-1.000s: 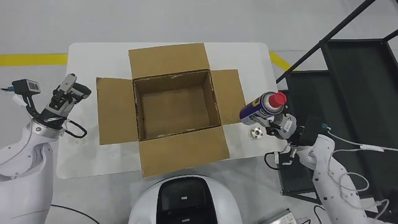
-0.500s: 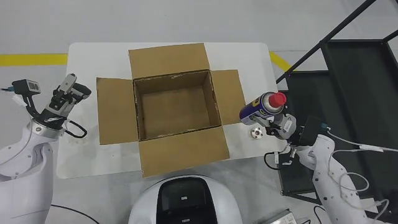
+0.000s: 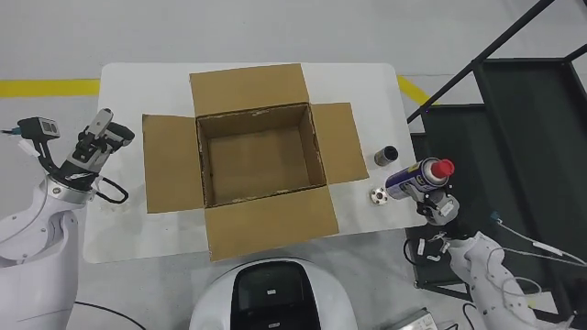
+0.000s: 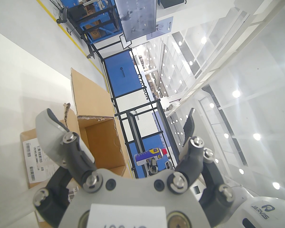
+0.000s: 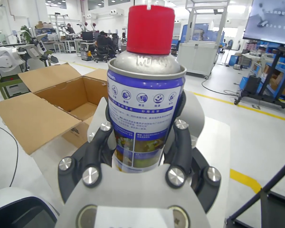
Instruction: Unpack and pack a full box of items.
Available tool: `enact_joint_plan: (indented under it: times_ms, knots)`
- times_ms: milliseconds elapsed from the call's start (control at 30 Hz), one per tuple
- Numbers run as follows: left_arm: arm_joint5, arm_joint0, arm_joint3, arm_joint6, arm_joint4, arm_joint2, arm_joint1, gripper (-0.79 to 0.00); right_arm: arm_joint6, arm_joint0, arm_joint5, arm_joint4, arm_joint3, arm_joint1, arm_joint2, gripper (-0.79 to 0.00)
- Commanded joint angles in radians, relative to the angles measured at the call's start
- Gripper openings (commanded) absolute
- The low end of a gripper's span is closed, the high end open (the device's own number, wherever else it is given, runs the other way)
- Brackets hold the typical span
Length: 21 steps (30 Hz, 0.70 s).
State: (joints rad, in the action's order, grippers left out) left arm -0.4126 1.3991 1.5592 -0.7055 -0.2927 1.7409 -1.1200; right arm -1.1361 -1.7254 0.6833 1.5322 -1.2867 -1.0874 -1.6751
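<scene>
The open cardboard box (image 3: 257,151) stands in the middle of the white table (image 3: 367,82), flaps spread, with a bare brown floor inside. My right gripper (image 3: 424,191) is shut on a blue spray can with a red cap (image 3: 420,175), held over the table's right edge; the can (image 5: 144,96) stands upright between the fingers (image 5: 192,110), with the box (image 5: 49,100) beyond it. My left gripper (image 3: 112,133) hovers open and holding nothing at the table's left edge, beside the box's left flap; its fingers (image 4: 49,124) are spread wide, facing the box (image 4: 97,138).
A small dark cylinder (image 3: 386,156) stands on the table just right of the box's right flap. A small round white part (image 3: 377,196) lies nearer the front edge. A black metal frame (image 3: 514,101) borders the table's right side.
My right gripper has carried the spray can away from the box toward the table's right edge, uncovering the dark cylinder. The left arm has not moved.
</scene>
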Motion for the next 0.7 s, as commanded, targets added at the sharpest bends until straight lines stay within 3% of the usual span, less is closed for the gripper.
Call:
enact_joint_plan:
  times_ms: [0,400,667]
  knots:
    - [0.000,0.000,0.000,0.000,0.000,0.000,0.000,0.000,-0.018,0.032,-0.018,-0.015,0.086,-0.004,0.019,-0.785]
    - [0.000,0.000,0.000,0.000,0.000,0.000,0.000,0.000,-0.143,0.266,-0.142,-0.033,0.518,-0.033,0.138,-0.785]
    - [0.000,0.000,0.000,0.000,0.000,0.000,0.000,0.000,-0.187,0.378,-0.186,-0.027,0.703,-0.048,0.209,-0.785]
